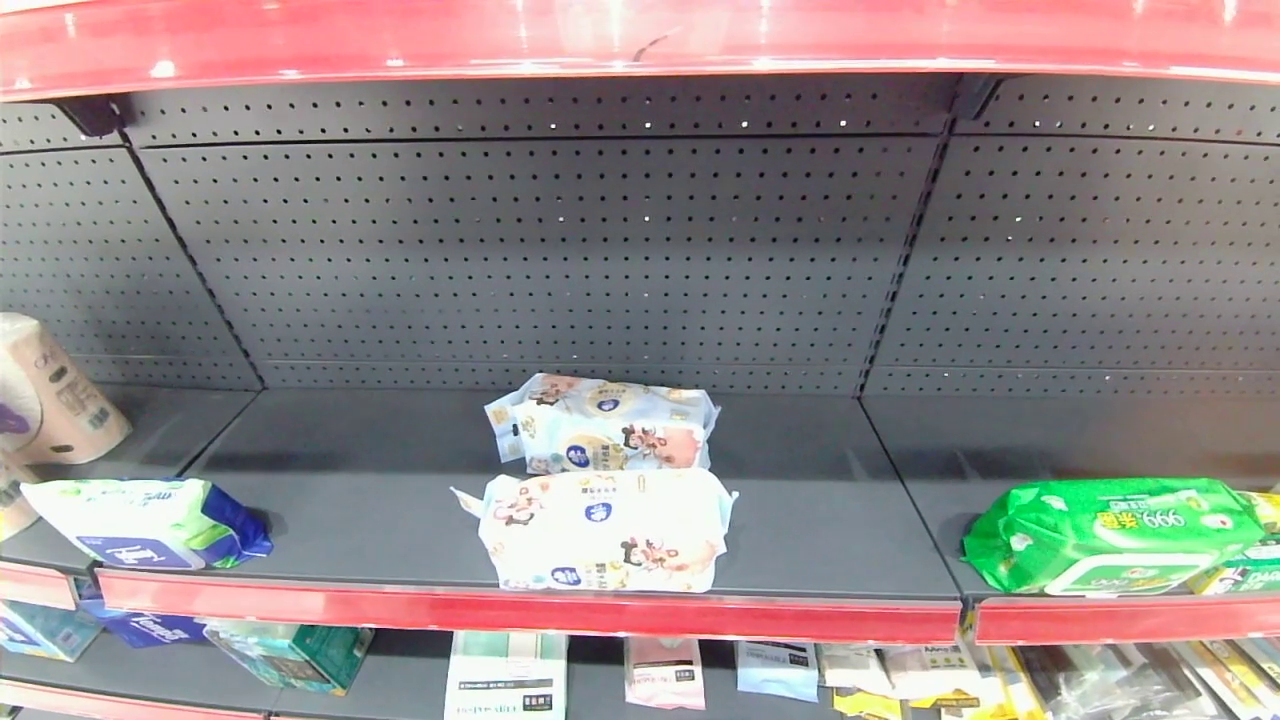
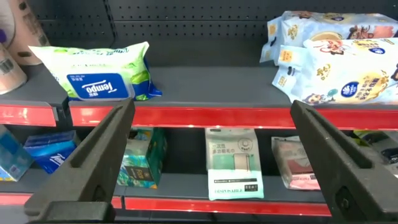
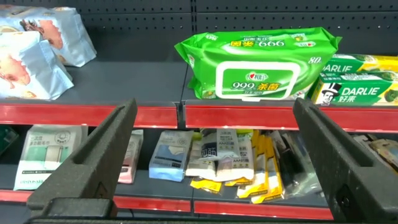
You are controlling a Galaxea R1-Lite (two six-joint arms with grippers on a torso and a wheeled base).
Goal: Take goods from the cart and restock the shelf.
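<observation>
On the middle bay of the dark shelf (image 1: pixel 350 480), two cartoon-printed soft packs are being displayed one behind the other. The front pack (image 1: pixel 605 530) is lying flat just behind the red edge strip, and the rear pack (image 1: pixel 600 425) is resting close behind it, turned slightly askew. In the bay to the right, a green wipes pack (image 1: pixel 1105 530) is resting at the front edge. Towards the left, a blue-and-green tissue pack (image 1: pixel 150 520) is lying near the edge, with a paper roll (image 1: pixel 55 395) standing beyond it. The left claw (image 2: pixel 212 107) is being held wide apart in front of the shelf, gripping nothing. The right claw (image 3: pixel 216 104) is likewise being held apart and empty, facing the green wipes pack. Small sachets and boxes are being stocked on the lower shelf (image 1: pixel 400 690).
</observation>
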